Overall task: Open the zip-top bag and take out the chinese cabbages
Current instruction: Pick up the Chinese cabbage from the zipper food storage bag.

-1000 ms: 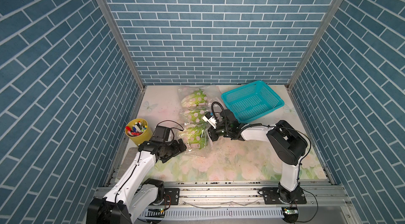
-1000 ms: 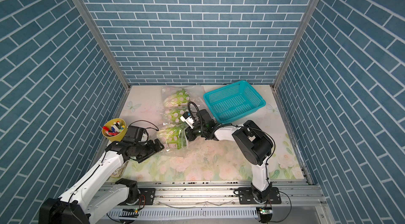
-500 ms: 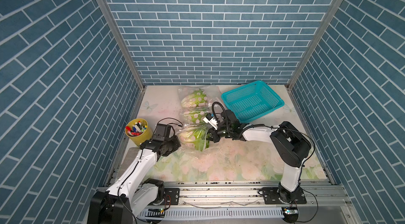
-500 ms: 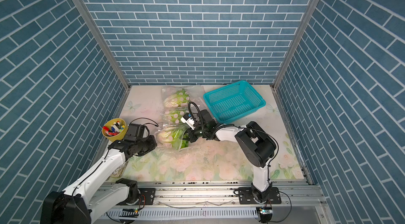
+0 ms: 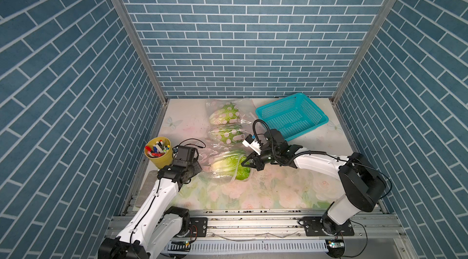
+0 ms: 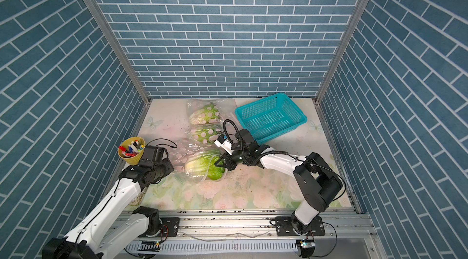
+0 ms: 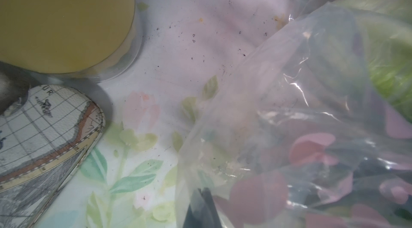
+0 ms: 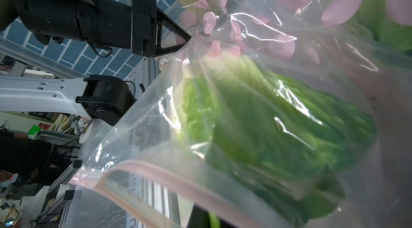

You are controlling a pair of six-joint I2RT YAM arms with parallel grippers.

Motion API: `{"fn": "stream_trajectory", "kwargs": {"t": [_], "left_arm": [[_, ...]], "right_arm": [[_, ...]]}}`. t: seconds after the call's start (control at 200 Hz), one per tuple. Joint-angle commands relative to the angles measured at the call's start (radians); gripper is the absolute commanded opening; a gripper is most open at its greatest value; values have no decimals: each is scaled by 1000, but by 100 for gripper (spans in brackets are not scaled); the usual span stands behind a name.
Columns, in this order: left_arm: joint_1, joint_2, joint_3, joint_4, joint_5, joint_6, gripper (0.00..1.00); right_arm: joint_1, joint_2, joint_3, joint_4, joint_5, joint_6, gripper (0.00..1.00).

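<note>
The nearest zip-top bag (image 5: 222, 160) (image 6: 196, 161) is between my two grippers, with one of the chinese cabbages (image 5: 229, 167) (image 8: 267, 115) inside. My left gripper (image 5: 201, 168) (image 7: 201, 191) is shut on the bag's clear corner (image 7: 223, 149), by the cabbage's whitish base. At the leafy end, my right gripper (image 5: 244, 164) (image 8: 205, 220) is shut on the cabbage's leaves at the bag's open mouth. Two more bagged cabbages (image 5: 224, 114) (image 5: 226, 135) lie farther back.
A teal basket (image 5: 291, 118) stands at the back right, just behind my right wrist. A yellow cup of markers (image 5: 158, 151) (image 7: 62, 19) sits close to my left gripper. A map-printed object (image 7: 44, 137) lies beside the cup at the table's left edge.
My left gripper has closed on the bag's corner. The near bag still lies sideways between the grippers. The right gripper stayed shut.
</note>
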Motion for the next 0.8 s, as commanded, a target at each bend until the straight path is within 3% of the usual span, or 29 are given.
{"fn": "stream_trajectory", "kwargs": {"t": [0.0,0.215,0.44,0.795], "left_arm": [[11,-11,-12,-52,-93,-16,0],[13,-37,-6,-93,-158,-41,0],[19,-48,-10,-127,-195,-63,0],[22,-35,-18,-115,-202,-72,0]], "right_arm": [[-22,-54,5,-69,59,-73,0],[-41,-118,-48,-116,136,-68,0],[-65,-312,-149,-140,305,-45,0],[-181,-408,-25,-468,447,-116,0]]}}
